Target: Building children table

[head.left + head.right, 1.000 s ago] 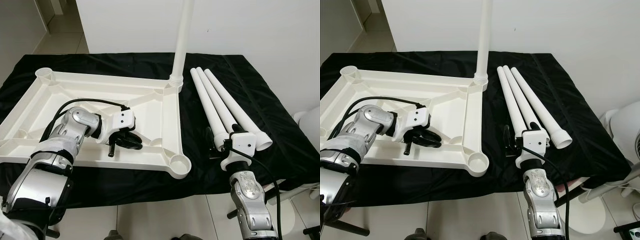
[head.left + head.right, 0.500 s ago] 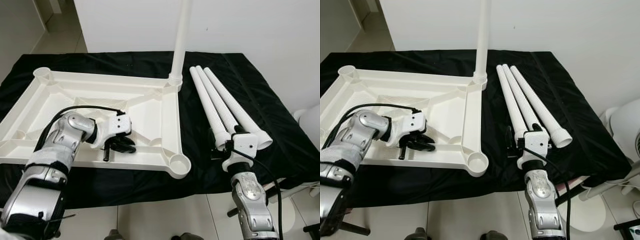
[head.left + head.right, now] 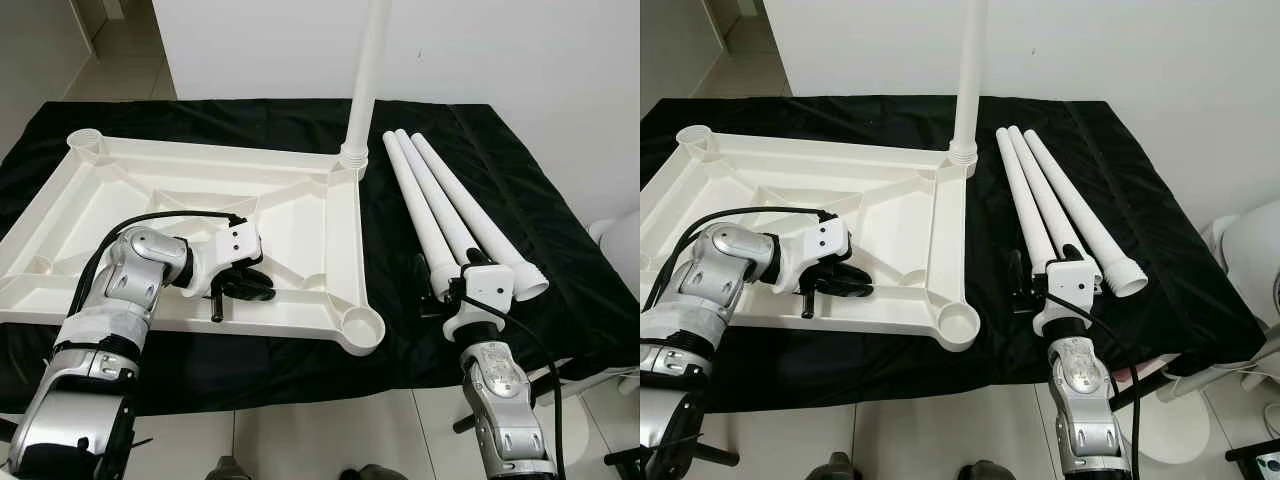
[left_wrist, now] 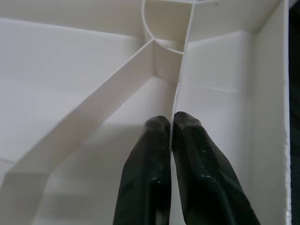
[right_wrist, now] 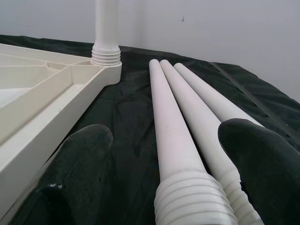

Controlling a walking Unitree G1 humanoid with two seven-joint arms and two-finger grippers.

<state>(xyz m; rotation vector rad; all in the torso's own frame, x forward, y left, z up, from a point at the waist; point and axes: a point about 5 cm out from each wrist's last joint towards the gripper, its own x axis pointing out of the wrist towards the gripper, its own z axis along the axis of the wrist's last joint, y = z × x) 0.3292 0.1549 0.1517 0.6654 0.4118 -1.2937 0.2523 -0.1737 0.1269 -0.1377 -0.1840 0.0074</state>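
The white plastic tabletop (image 3: 345, 240) lies upside down on a black cloth. One white leg (image 3: 367, 70) stands screwed upright in its far right corner socket. Three loose legs (image 3: 440, 210) lie side by side to the tabletop's right. My left gripper (image 3: 250, 288) is inside the tabletop near its front edge, shut on a thin rib (image 4: 180, 93) that runs between the fingers (image 4: 150, 159). My right gripper (image 5: 166, 129) is open at the loose legs' threaded ends (image 5: 187, 197), one finger (image 5: 84, 154) on each side of the left two.
Open sockets show at the tabletop's near right corner (image 3: 360, 328) and far left corner (image 3: 86, 140). The black cloth (image 3: 560, 260) hangs over the table's front edge. A white wall stands behind, and a white object (image 3: 622, 240) lies beyond the right edge.
My left forearm has shifted slightly, while its gripper stays shut on the rib. The right gripper and the legs have not moved.
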